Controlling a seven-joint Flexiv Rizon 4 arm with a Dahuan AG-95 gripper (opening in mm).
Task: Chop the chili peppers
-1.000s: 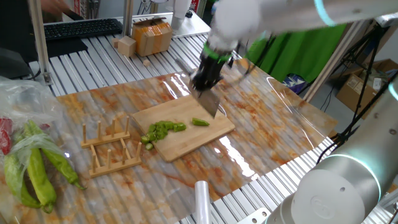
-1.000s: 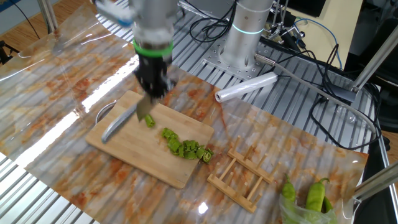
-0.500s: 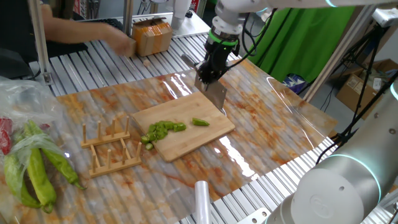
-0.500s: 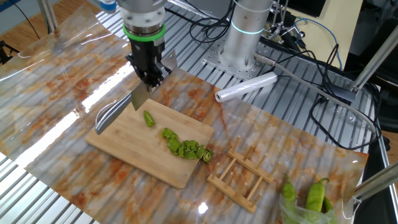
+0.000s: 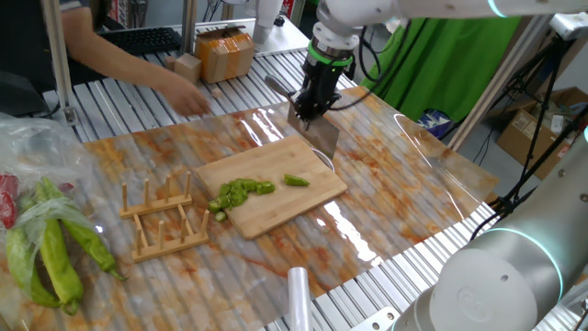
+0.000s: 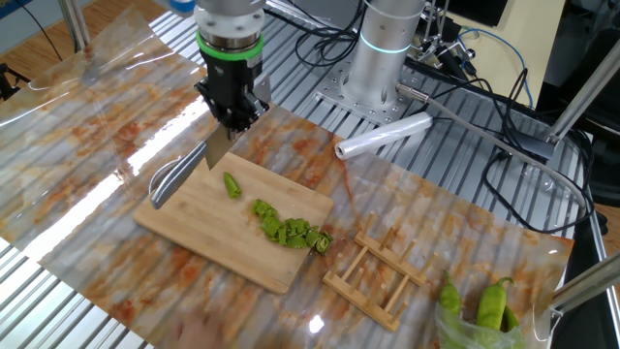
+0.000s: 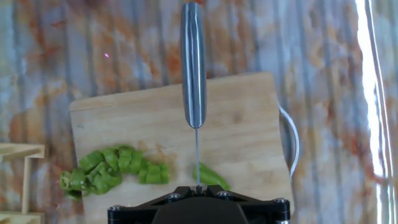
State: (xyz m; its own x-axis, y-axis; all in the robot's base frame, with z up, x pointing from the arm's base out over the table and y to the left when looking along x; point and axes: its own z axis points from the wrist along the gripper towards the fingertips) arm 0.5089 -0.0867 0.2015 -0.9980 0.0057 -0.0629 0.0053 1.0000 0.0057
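Note:
A pile of bright-green chili chunks (image 5: 241, 192) lies on the bamboo cutting board (image 5: 266, 164), with one longer uncut chili piece (image 5: 295, 180) apart to the right. They also show in the other fixed view, the pile (image 6: 290, 231) and the piece (image 6: 232, 184), and in the hand view, the pile (image 7: 115, 168) and the piece (image 7: 213, 177). My gripper (image 5: 308, 108) is shut on a knife (image 6: 186, 172), held above the board's far edge. In the hand view the knife (image 7: 193, 68) points away over the board (image 7: 242, 118).
A wooden rack (image 5: 162, 216) stands left of the board. Large uncut green peppers (image 5: 55, 248) lie in a plastic bag at the far left. A plastic roll (image 5: 299, 292) lies near the front edge. A person's arm (image 5: 138, 64) reaches over the table at the back left.
My gripper has lifted the knife up off the board and drawn it back toward the far edge. The person's arm has reached further in. The chili pieces have not moved.

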